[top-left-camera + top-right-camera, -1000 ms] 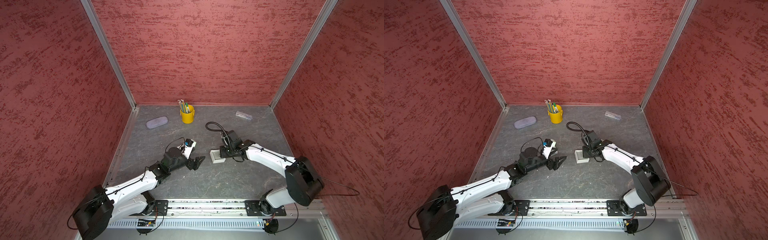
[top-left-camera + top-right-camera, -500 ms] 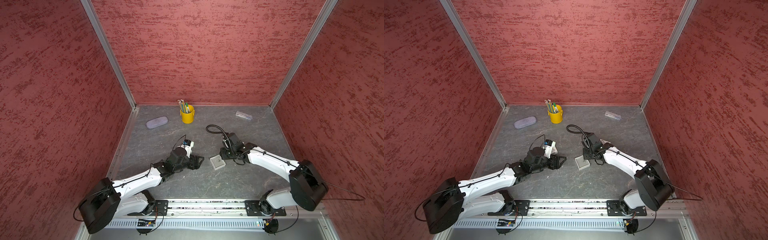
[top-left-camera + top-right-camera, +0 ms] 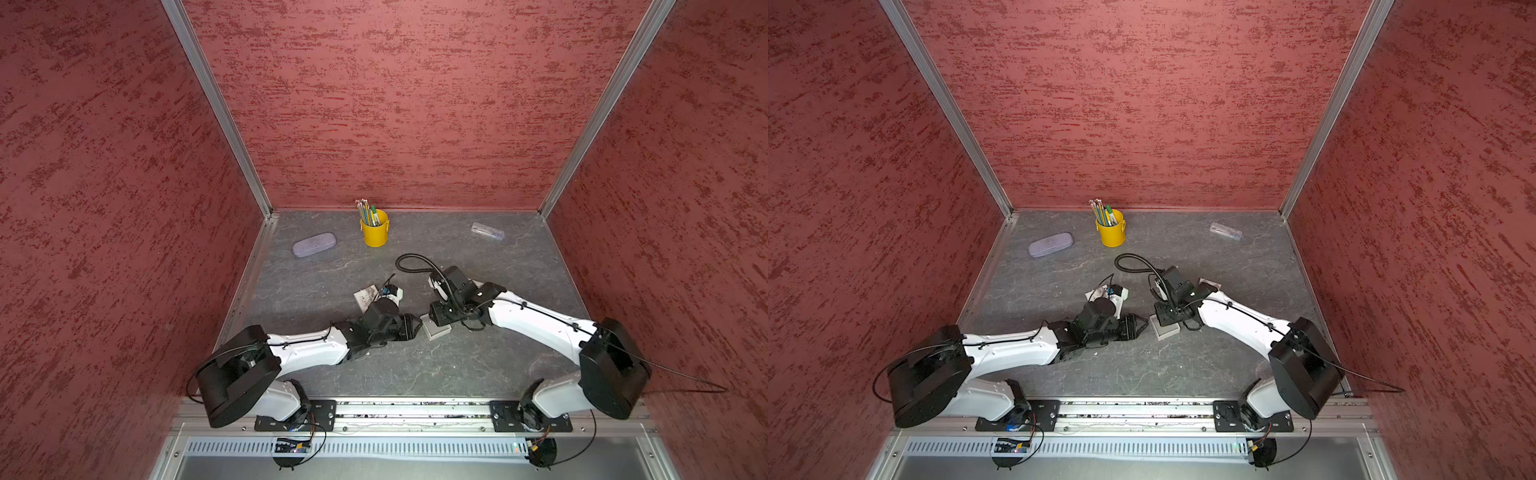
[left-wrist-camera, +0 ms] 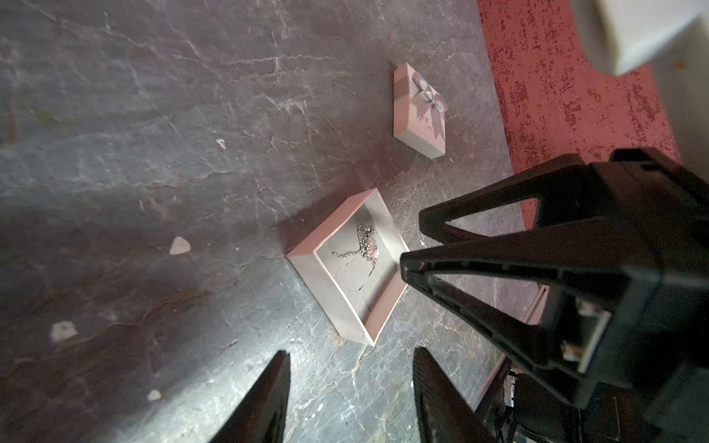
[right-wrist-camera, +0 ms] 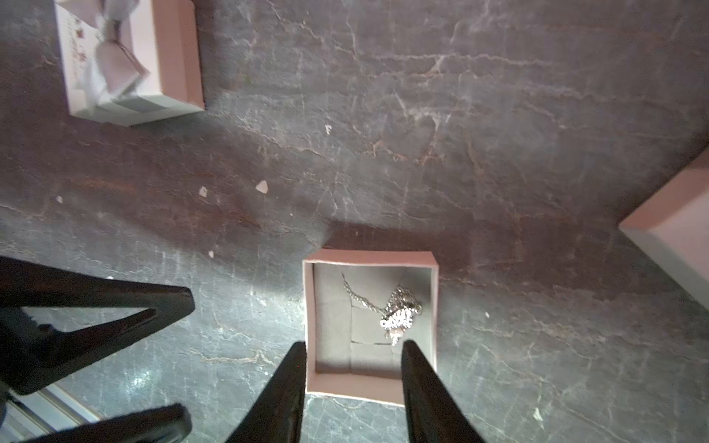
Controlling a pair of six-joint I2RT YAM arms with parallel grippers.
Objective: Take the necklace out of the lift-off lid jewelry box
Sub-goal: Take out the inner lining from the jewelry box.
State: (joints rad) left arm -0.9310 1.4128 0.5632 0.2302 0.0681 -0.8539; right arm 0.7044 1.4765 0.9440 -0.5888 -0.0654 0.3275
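You have the lid (image 4: 420, 111) off; the necklace (image 5: 399, 310) still lies in the box (image 5: 355, 387). Your right hand (image 5: 353, 343) hovers above it, left hand (image 4: 351, 351) beside, both half-open, empty.

On the grey stone-patterned tabletop (image 5: 498, 115) the open pink cardboard box base (image 5: 370, 256) lies under the tips of the right gripper (image 5: 353, 345), its near wall spanning the gap between the jaws. In it the silver chain necklace (image 5: 399, 314) is bunched just ahead of one jaw tip. The left gripper (image 4: 351, 353) faces the box side-on, a box corner just ahead of the gap between its jaws. Beyond the box from those jaws, well apart, sits a pink bow-topped cardboard box (image 4: 420, 111); a second bow-topped pink piece (image 3: 365, 296) lies back behind them, off to one side.
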